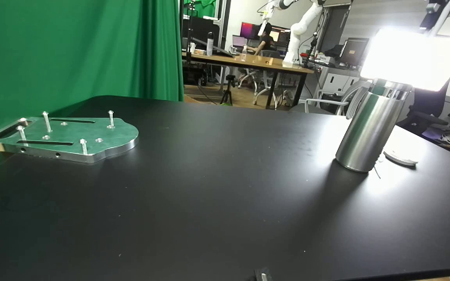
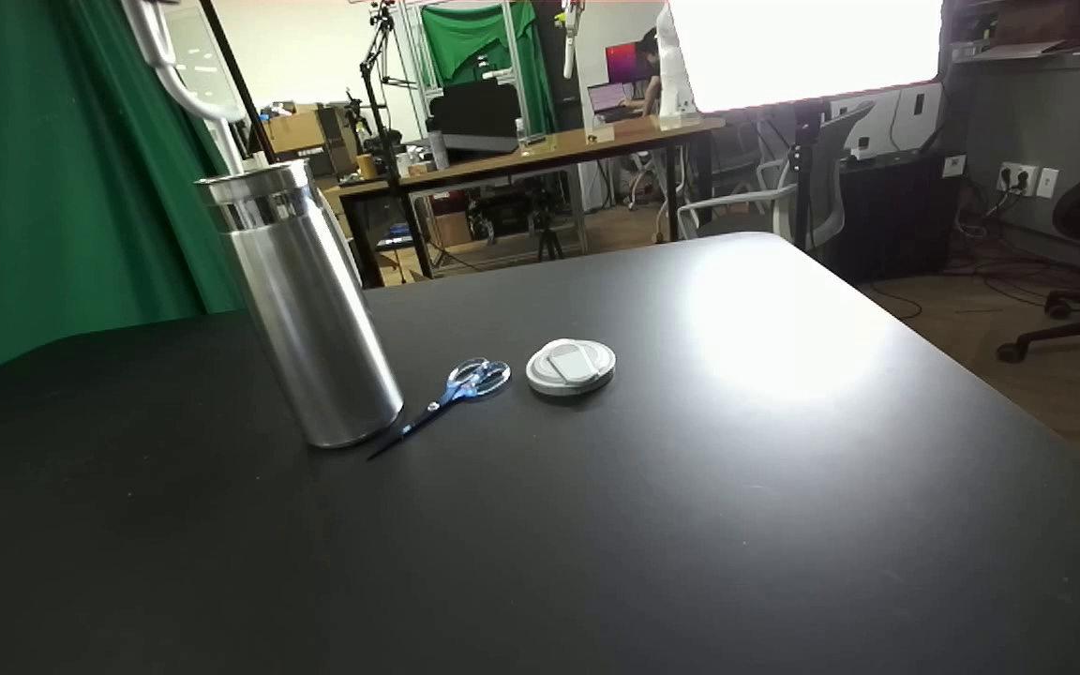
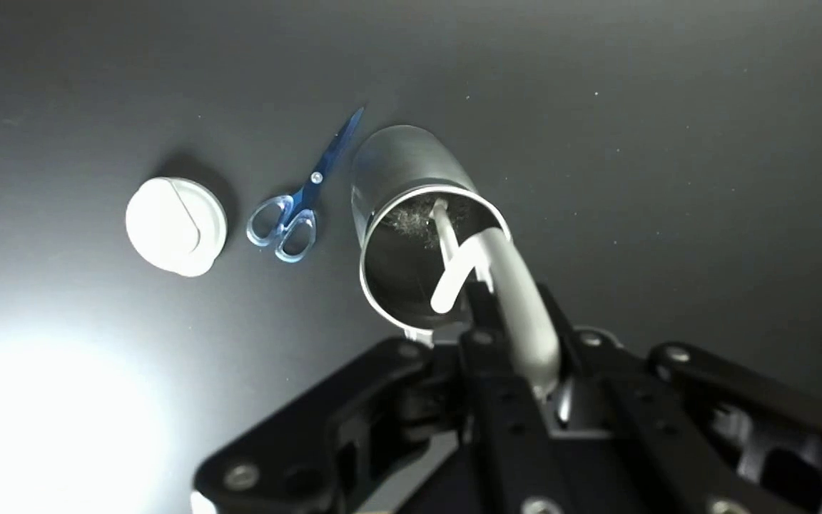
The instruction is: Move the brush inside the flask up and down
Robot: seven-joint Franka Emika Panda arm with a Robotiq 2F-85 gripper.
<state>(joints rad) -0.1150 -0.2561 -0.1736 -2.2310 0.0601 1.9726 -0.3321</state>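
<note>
in the wrist view we see the gripper (image 3: 523, 318) with its jaws pressed together, pinching the white handle of the brush (image 3: 513, 275) between them. the brush's thin stem reaches down into the flask (image 3: 411, 160), and we make out fine bristles (image 3: 411, 218) inside, though how deep they sit we cannot tell. in both exterior views we find the flask, a brushed silver cylinder, standing on its base on the black table (image 2: 690, 525). just beside it we have a pair of blue scissors (image 3: 305, 198), and beyond them a white lid (image 3: 175, 225), apart from the flask. in an exterior view we also see a flat, green-tinted metal plate (image 1: 78, 130) with upright pegs, well apart from the flask, near a green curtain (image 1: 72, 47).
</note>
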